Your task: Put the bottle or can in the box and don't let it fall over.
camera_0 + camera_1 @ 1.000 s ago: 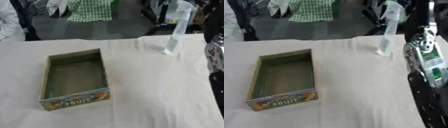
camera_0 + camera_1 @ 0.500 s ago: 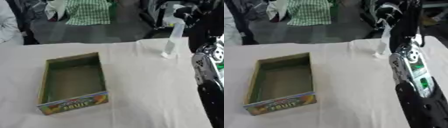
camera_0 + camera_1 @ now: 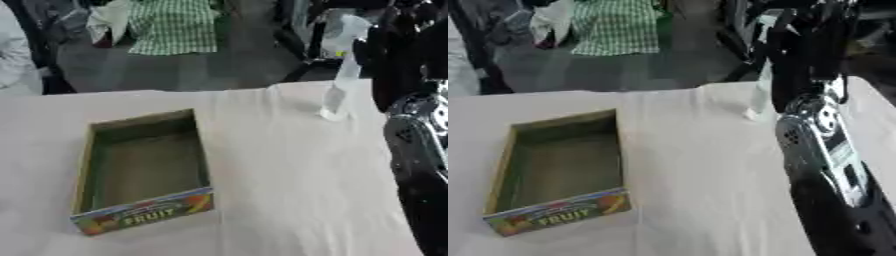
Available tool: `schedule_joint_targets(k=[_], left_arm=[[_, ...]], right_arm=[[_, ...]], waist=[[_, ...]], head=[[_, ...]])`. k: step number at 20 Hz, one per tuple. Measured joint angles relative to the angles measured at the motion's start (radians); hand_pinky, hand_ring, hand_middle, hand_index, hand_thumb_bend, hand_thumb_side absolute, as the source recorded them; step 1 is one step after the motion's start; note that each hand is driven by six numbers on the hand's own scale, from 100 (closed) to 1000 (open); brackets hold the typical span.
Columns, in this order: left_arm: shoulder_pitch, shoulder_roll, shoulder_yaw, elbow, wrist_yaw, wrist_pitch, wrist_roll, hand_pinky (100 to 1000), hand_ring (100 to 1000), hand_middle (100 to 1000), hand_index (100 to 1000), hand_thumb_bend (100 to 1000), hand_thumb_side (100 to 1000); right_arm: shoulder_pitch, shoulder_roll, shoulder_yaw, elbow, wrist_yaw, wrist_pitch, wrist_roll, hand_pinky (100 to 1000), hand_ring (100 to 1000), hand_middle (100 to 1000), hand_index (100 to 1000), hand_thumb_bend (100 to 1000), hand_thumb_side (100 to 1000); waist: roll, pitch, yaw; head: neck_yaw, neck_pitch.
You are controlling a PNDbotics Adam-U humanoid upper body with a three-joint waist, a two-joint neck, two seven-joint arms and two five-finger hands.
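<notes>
At 1 o'clock on the table (image 3: 262,150), the bottle (image 3: 337,95) is seen upright. At 9 o'clock, the box (image 3: 140,170) is seen. The right hand (image 3: 820,30) is raised beside the bottle; its finger state cannot be told.

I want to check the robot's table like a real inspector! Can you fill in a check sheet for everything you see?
Surface: table under a pale cloth, bare around the things.
Job's things: clear bottle upright at the far right; open box marked FRUIT, nothing inside.
Clutter: nothing seen.
Hands: right arm reaches toward the bottle, its hand blurred, fingers unclear; left hand not in view.
Cables: nothing seen.
Surroundings: checked cloth and dark shapes beyond the table.
</notes>
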Motion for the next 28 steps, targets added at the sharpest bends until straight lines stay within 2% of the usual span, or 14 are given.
schedule_joint_targets(k=[11,17,19,24,28], left_arm=[[-0.002,0.0,0.0,0.0,0.0,0.002,-0.002,823,836,784,827,860,617],[-0.002,0.0,0.0,0.0,0.0,0.003,-0.003,822,833,784,825,861,617],[-0.002,0.0,0.0,0.0,0.0,0.003,-0.003,822,833,784,825,862,617],[-0.002,0.0,0.0,0.0,0.0,0.004,-0.003,822,833,784,824,863,617],[-0.004,0.0,-0.001,0.0,0.0,0.005,-0.004,820,833,784,824,863,618]], right_arm=[[0.037,0.003,0.029,-0.031,-0.179,-0.011,0.029,148,128,293,1000,188,903],[0.055,0.003,0.028,-0.031,-0.279,-0.005,0.038,150,131,297,1000,178,831],[0.067,0.003,0.023,-0.031,-0.312,0.002,0.037,146,130,297,1000,188,832],[0.093,-0.021,-0.026,-0.03,-0.571,0.009,0.032,135,126,294,1000,210,856],[0.109,-0.029,-0.041,-0.016,-0.675,0.023,0.024,127,124,292,1000,224,875]], waist=[[-0.003,-0.001,-0.012],[-0.003,-0.001,-0.013],[-0.002,-0.001,-0.013],[0.001,0.001,-0.013],[0.003,0.007,-0.013]], head=[[0.006,0.022],[0.012,0.035],[0.013,0.035],[0.015,0.035],[0.015,0.032]])
